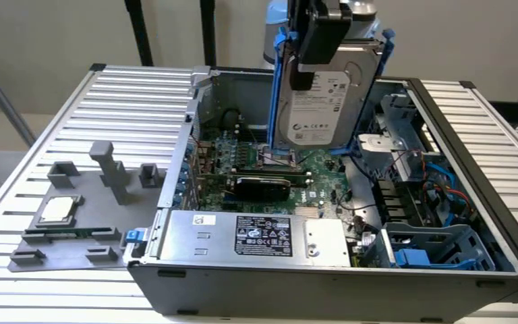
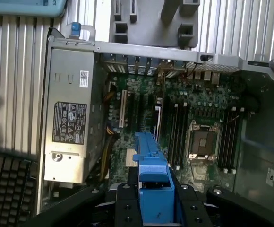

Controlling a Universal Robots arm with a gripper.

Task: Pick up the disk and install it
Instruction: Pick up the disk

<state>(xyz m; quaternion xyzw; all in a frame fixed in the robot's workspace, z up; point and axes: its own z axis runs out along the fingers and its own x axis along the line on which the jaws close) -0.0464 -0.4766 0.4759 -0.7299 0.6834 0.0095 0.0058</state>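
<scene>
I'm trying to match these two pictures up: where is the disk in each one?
Exterior view: the disk hangs upright above the open computer case, clamped in the gripper.
Wrist view: its blue frame shows edge-on, closest to the camera, over the motherboard.
Shared landmark: the grey power supply with the black label.

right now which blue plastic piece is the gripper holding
The bright blue plastic frame clipped round the silver-grey disk, held upright in the black gripper; the blue bay caddy and small blue tab sit low.
</scene>
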